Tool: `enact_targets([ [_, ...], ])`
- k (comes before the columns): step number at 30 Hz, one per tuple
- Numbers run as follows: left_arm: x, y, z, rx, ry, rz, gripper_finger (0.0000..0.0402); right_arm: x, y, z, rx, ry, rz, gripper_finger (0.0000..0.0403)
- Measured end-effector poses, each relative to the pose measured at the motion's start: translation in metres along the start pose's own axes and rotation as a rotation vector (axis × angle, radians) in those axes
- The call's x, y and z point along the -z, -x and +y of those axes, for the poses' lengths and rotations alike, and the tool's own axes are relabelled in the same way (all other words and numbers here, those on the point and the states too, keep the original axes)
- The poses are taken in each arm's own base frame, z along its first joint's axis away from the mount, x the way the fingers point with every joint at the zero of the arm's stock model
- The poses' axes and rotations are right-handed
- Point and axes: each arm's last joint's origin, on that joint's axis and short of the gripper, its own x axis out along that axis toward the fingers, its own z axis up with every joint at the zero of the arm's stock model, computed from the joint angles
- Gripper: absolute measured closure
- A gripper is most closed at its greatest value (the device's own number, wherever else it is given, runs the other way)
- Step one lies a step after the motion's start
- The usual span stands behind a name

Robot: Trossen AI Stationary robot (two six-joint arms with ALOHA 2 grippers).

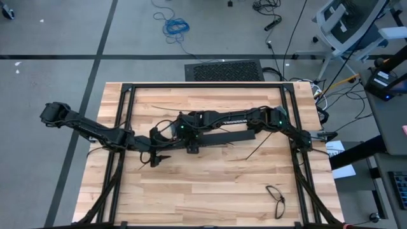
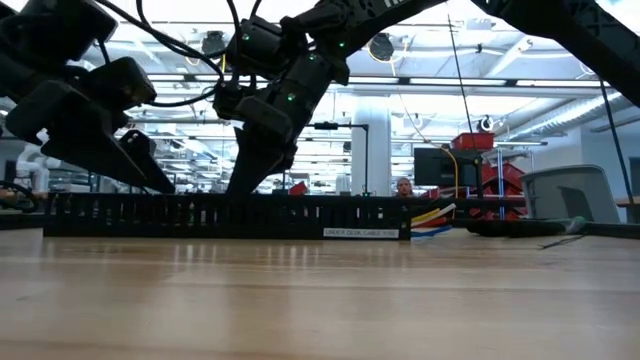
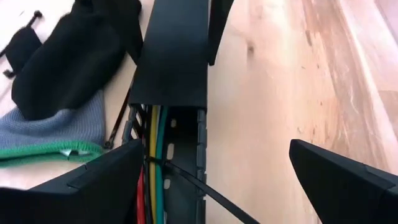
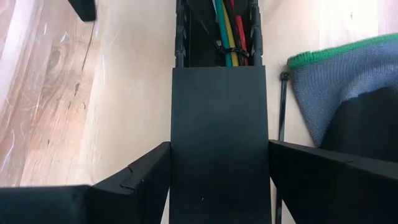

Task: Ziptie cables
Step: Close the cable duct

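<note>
Jaws: left gripper (image 3: pixel 205 180) spread wide and empty; right gripper (image 4: pixel 217 174) closed on the duct lid (image 4: pixel 219 143).

We see the cables (image 3: pixel 153 155) lying in the open slotted duct (image 3: pixel 186 134) just ahead of the left jaws, a zip tie (image 3: pixel 199 186) looped round them. We judge we should hold the duct steady and pull the tie tail straight.

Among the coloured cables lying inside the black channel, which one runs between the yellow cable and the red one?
The black one: in the left wrist view it lies between the yellow cable and the red cable. The green cable lies on yellow's other side.
</note>
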Motion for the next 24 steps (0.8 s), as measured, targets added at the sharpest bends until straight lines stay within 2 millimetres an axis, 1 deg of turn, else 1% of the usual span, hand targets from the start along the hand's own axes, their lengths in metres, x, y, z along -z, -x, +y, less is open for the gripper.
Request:
enact_targets([
  [7, 0.0015, 0.0, 0.0004, -0.006, 0.008, 0.013, 0.0004, -0.001, -0.0012, -0.0002, -0.001, 0.004, -0.013, 0.0163],
  [11, 0.0049, 0.0002, 0.0025, -0.054, 0.007, 0.039, 0.0004, -0.001, -0.0015, -0.0003, 0.0, 0.003, -0.014, 0.0163],
  [16, 0.0028, 0.0002, 0.006, -0.154, -0.086, 0.006, 0.0004, -0.0008, -0.0016, -0.001, 0.004, 0.001, -0.012, 0.0163],
  [20, -0.0001, -0.0003, 0.0079, -0.166, -0.128, -0.013, 0.0004, -0.0008, -0.0016, -0.0008, 0.002, 0.003, -0.012, 0.0163],
  [24, -0.0044, -0.0007, 0.0085, -0.154, -0.113, -0.051, 0.0004, -0.0007, -0.0018, -0.0008, 0.001, 0.003, -0.012, 0.0163],
])
